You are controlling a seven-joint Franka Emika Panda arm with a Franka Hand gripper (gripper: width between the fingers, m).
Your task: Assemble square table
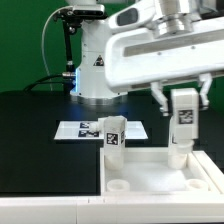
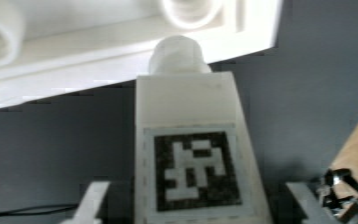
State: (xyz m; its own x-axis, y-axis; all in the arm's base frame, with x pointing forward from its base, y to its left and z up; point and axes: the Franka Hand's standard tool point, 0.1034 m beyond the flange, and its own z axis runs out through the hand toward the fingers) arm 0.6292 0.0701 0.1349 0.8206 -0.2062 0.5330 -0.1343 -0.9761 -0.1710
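the gripper point(image 1: 182, 98) straddles a leg point(image 1: 183, 125) at the far corner of the slab point(image 1: 150, 178), on the exterior view's right. the jaws stand on either side of the leg, close to its side faces. they press on it and hold it. the leg is upright, with its narrowed lower end at the slab's corner; whether it is seated there is not visible. a second leg point(image 1: 113, 135) stands upright at the slab's far corner on the exterior view's left. the marker board point(image 1: 80, 128) lies beyond it.

handling, as a judgement:
- the leg looks like rigid, light plastic with smooth faces, so it may slip under a weak grip.
- take hold across the two plain side faces, at or above the tag, and keep the leg vertical.
- the slab looks stiff and flat, and light enough to shift if pushed sideways.
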